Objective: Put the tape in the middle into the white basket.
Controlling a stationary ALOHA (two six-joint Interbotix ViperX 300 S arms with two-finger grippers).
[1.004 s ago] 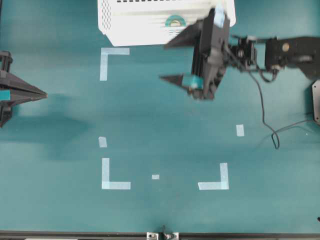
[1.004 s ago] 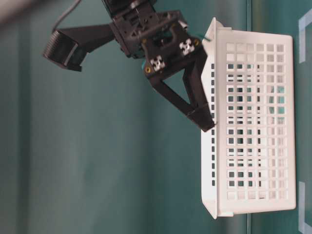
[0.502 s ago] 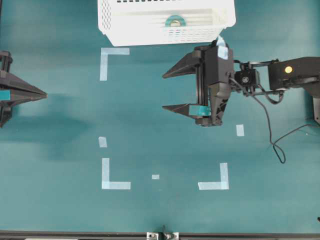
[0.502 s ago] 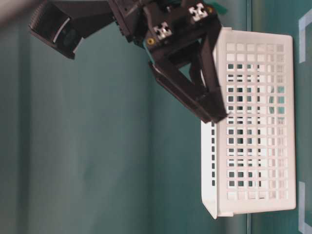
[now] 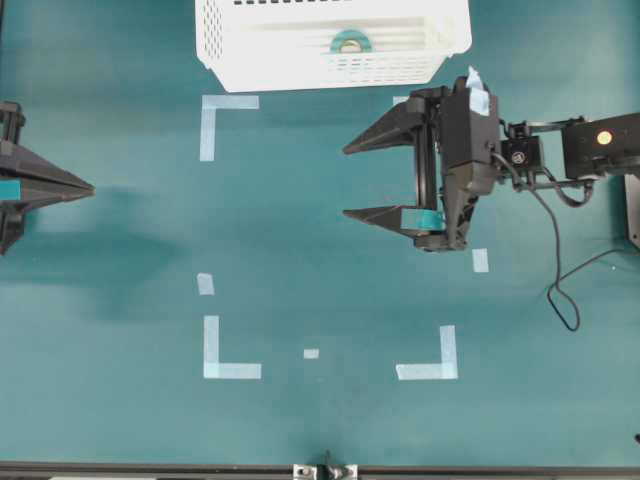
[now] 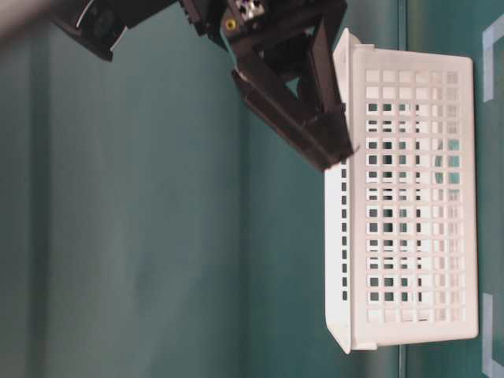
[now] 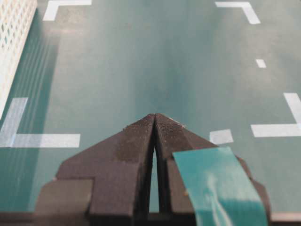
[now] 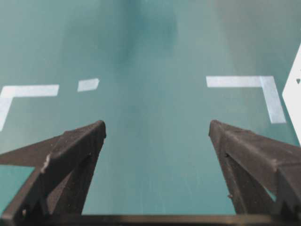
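Note:
The turquoise tape point(image 5: 351, 42) lies inside the white basket point(image 5: 240, 60) at the top of the overhead view. My right gripper point(image 5: 348, 181) hovers over the table below and right of the basket, jaws wide open with nothing between them; the right wrist view point(image 8: 156, 129) shows only bare table between its fingers. From table level the right gripper point(image 6: 335, 146) hangs in front of the basket point(image 6: 409, 315). My left gripper point(image 5: 90, 187) rests at the left edge, jaws pressed together and empty point(image 7: 154, 116).
Pale tape corner marks point(image 5: 229, 345) point(image 5: 215, 118) point(image 5: 430, 360) outline a square in the middle of the teal table. Small tape bits point(image 5: 205, 284) point(image 5: 480, 260) lie nearby. The right arm's black cable point(image 5: 555, 290) loops over the table at right.
My right gripper has pulled back from the basket's rim, moving down and to the right in the overhead view, still open. The tape stays in the basket. The left arm is still.

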